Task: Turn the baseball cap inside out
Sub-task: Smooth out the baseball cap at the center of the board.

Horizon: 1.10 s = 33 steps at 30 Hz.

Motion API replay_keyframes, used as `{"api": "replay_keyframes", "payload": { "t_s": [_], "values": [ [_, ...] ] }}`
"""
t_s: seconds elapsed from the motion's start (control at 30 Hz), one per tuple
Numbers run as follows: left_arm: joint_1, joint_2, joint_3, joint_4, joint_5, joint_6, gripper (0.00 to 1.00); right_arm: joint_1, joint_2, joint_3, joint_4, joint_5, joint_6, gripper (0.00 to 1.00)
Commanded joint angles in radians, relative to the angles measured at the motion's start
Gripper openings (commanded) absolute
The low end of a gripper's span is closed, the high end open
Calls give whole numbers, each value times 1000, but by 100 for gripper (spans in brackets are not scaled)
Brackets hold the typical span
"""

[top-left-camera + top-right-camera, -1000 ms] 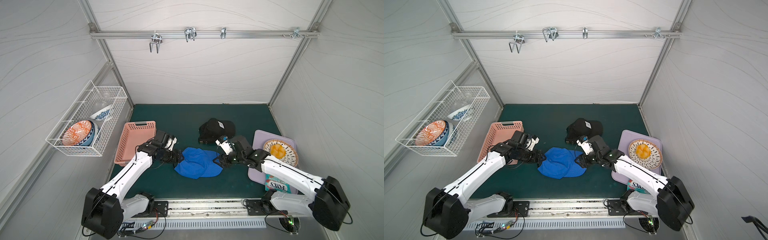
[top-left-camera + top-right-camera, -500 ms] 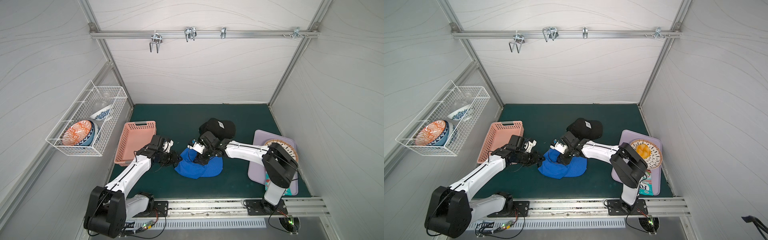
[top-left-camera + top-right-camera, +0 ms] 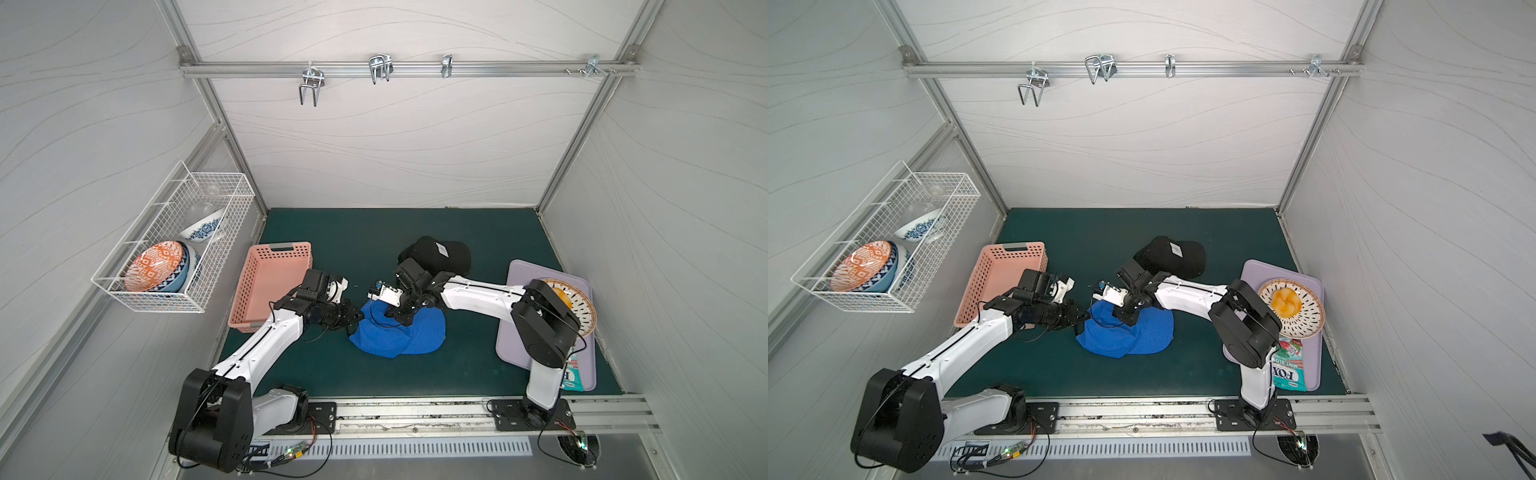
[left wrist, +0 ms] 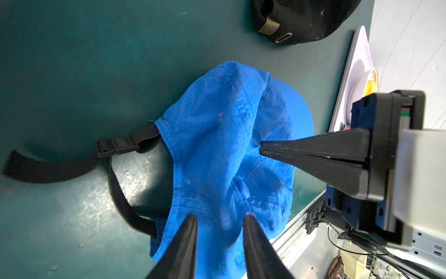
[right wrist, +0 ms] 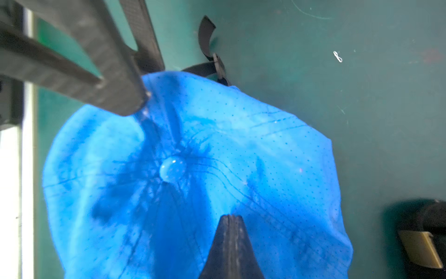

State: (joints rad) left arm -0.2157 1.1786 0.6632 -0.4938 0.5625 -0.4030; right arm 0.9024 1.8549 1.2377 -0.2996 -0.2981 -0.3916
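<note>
The blue baseball cap [image 3: 399,337] lies in the middle of the green table [image 3: 332,232], a little toward 6 o'clock. It rests crown up and crumpled flat, with its top button [image 5: 172,168] showing among the creases. Its black strap [image 4: 120,146], with the buckle, trails onto the table at the cap's 9 o'clock edge. The left claw [image 3: 356,319] reaches in low from 9 o'clock. In the left wrist view its fingers [image 4: 190,232] stand spread apart, with a hump of the blue fabric at the cap's rim between them. The right claw [image 3: 405,322] comes in from 2 to 3 o'clock with its wrist turned down. Its fingers are pressed together into a single point [image 4: 261,146], and that point touches a crease on the crown near the button. I cannot tell whether any cloth is caught in it. A black cap [image 3: 440,255] sits at 12 to 1 o'clock from the blue one, close behind the right arm and apart from the blue fabric. A pink basket [image 3: 270,286] stands at 9 to 10 o'clock, near the table's edge. At 3 o'clock a lilac tray [image 3: 523,276] carries a patterned plate [image 3: 1304,324] and a candy pouch [image 3: 1287,372]. A wire rack [image 3: 178,249] on the wall at 9 o'clock holds bowls.
</note>
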Motion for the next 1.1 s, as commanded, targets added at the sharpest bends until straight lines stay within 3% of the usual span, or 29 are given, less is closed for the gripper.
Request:
{"api": "replay_keyframes", "payload": {
  "t_s": [0.0, 0.1, 0.2, 0.23, 0.3, 0.53, 0.67, 0.73, 0.83, 1.07],
  "values": [
    [6, -15, -17, 47, 28, 14, 35, -35, -82, -15, -23, -72, 10, 0],
    [8, 6, -33, 92, 76, 12, 35, -23, -82, -21, -50, -36, -24, 0],
    [6, 39, -30, 95, 73, 3, 32, -3, -40, -15, -73, 11, -72, 24],
    [8, 52, -24, 75, 55, 10, 27, 1, -21, -2, -85, 22, -84, 35],
    [7, 66, -17, 61, 51, 21, 20, 2, 2, 15, -94, 33, -98, 45],
    [7, 64, -19, 49, 51, 24, 14, 26, 96, 94, -157, 76, -163, 53],
    [8, 64, -17, 39, 51, 30, 13, 31, 132, 117, -171, 96, -178, 44],
    [7, 61, -16, 38, 51, 32, 13, 32, 138, 121, -171, 96, -180, 20],
    [7, 62, -15, 38, 50, 33, 13, 30, 144, 125, -174, 91, -187, 3],
    [6, 51, -15, 28, 33, 33, 12, -16, 57, 87, -115, -2, -88, 0]
  ]
}}
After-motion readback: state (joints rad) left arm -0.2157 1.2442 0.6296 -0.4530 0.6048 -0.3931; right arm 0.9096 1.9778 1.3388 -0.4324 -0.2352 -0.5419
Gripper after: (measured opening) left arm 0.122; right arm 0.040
